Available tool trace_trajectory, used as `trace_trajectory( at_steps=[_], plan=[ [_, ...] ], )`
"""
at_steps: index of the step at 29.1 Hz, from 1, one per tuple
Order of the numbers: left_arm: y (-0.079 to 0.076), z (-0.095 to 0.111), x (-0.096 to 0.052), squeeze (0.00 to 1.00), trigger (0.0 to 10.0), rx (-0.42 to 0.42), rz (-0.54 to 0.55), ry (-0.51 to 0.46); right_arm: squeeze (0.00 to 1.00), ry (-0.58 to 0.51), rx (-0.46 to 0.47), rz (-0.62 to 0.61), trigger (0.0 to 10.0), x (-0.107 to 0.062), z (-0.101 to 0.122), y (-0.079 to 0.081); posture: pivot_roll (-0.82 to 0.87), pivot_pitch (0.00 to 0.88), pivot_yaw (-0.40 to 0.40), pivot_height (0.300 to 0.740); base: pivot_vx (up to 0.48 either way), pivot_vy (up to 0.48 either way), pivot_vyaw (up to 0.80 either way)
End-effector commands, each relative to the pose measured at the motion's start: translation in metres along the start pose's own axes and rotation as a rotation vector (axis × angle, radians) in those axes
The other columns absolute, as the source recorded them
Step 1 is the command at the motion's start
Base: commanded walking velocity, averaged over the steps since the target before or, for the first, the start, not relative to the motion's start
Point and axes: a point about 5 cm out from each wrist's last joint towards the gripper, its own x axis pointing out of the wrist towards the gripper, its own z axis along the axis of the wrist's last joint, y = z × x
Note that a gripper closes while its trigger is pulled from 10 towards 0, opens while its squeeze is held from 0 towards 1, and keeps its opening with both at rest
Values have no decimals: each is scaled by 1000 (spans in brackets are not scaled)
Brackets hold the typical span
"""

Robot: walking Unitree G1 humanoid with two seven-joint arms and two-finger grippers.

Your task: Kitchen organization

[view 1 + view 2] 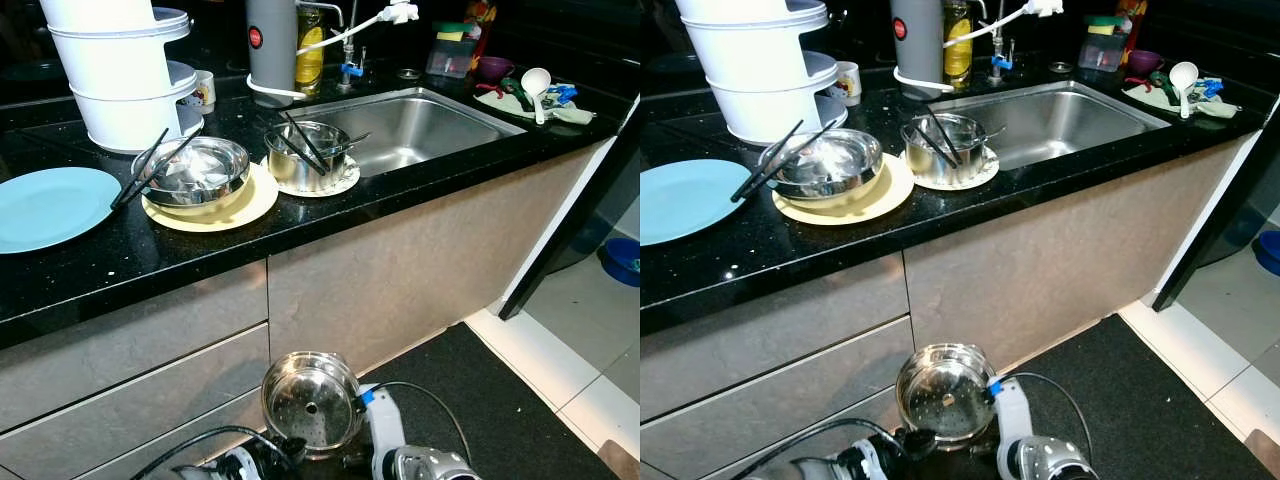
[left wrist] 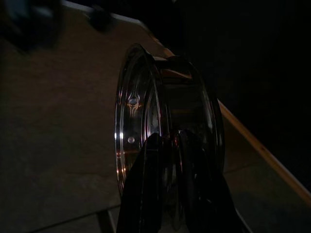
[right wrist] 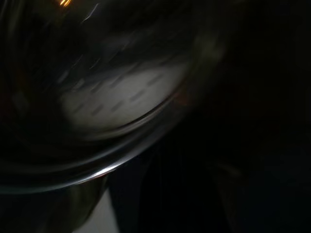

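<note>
Left wrist view shows the left end effector (image 2: 177, 194) pinching the rim of the steel pot (image 1: 311, 400), held low in front of the desk (image 1: 400, 190). A rim pinch could slip. Whether the right end effector is spread, I cannot tell.

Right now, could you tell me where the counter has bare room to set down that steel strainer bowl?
The sink basin is open. Bare counter runs along the front edge, below the blue plate and the cream plate. Crowded: the bowls with chopsticks, and the corner by the ladle.
</note>
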Motion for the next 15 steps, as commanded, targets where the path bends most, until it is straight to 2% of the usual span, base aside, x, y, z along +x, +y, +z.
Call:
trace_trajectory(
  at_steps=[1, 7, 9, 12, 15],
  plan=[
    [-3, -4, -5, 0, 0, -20, -9, 28, 0, -39, 18, -42, 10000, -2, 1, -6, -27, 116, -52, 740, 0, 0, 0],
    [-11, -5, -8, 0, 0, -74, -37, 81, 0, -74, 38, -126, 10000, -6, 0, -19, -27, 115, -53, 740, 0, 0, 0],
    [-19, -9, -11, 0, 0, -149, -70, 165, 0, -57, 15, -160, 10000, -7, -9, -23, -26, 116, -56, 740, 0, 0, 0],
    [-23, -11, -14, 0, 0, -185, -84, 208, 0, -39, -2, -181, 10000, -7, -16, -24, -26, 117, -59, 740, 0, 0, 0],
    [-29, -19, -22, 0, 0, -279, -71, 325, 0, 15, -47, -206, 10000, -6, -39, -23, -23, 118, -60, 740, 0, 0, 0]
  ],
)
